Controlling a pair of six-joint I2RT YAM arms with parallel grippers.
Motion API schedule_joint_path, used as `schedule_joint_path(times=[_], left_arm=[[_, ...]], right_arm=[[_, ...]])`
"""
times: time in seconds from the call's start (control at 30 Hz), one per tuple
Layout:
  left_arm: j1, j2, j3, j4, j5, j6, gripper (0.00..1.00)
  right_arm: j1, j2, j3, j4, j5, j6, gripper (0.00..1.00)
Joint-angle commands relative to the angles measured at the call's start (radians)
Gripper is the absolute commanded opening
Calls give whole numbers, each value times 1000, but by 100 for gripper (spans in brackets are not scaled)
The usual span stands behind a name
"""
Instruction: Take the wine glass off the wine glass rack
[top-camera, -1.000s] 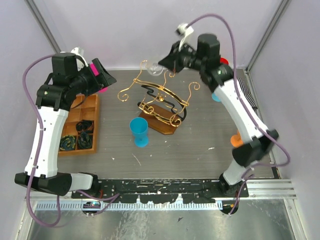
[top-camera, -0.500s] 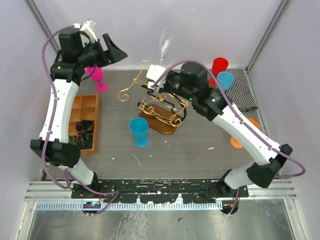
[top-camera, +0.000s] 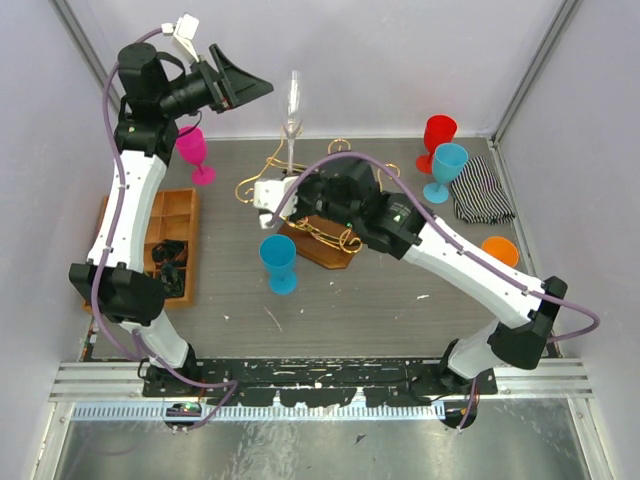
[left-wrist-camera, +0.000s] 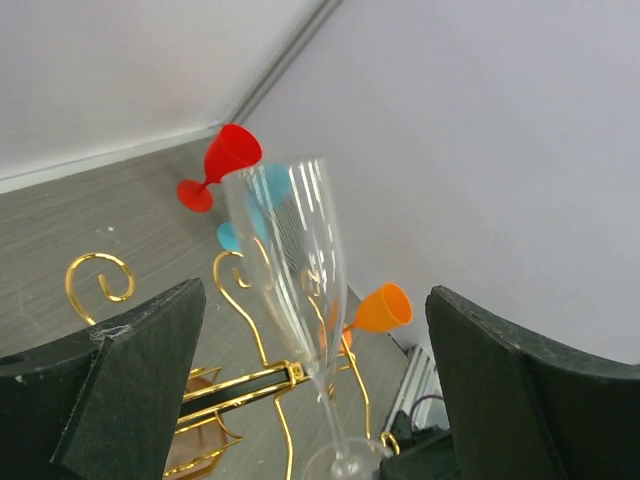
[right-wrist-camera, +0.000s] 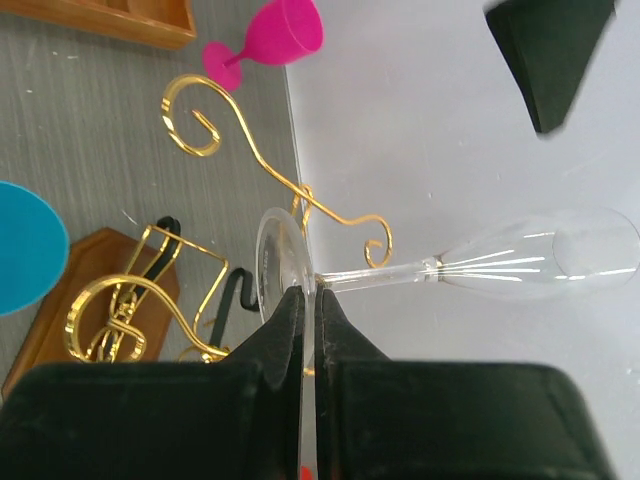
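Note:
A clear wine glass (top-camera: 292, 100) stands upright over the back of the wine glass rack (top-camera: 335, 235), a stand of gold wire scrolls on a brown wooden base. My right gripper (top-camera: 292, 186) is shut on the glass's round foot (right-wrist-camera: 275, 270), its jaws pinching the foot's edge right at the stem (right-wrist-camera: 305, 296). A gold scroll arm (right-wrist-camera: 330, 215) lies close beside the foot. My left gripper (top-camera: 250, 88) is raised at the back left, open wide. In the left wrist view the glass bowl (left-wrist-camera: 295, 240) rises between the two black fingers (left-wrist-camera: 130, 385) without touching them.
A pink glass (top-camera: 195, 150) stands at the back left, above the orange compartment tray (top-camera: 160, 215). A blue cup (top-camera: 280, 262) stands in front of the rack. Red (top-camera: 437, 135) and light blue (top-camera: 447, 165) glasses, a striped cloth (top-camera: 485, 190) and an orange cup (top-camera: 500, 250) are on the right.
My right arm swung toward the front and slightly left over the rack, carrying the glass and turning it upright. My left arm rose toward the glass and its jaws spread wider.

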Motion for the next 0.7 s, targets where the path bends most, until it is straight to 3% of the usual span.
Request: schedule_joint_path(times=[0.0,0.67], left_arm=[[-19,17,20,80,102,-31,99],[-63,40,62,-158,-3,134,99]], right_arm=[[80,1,24,42,133,-123,1],[171,29,37,74,209,-157,1]])
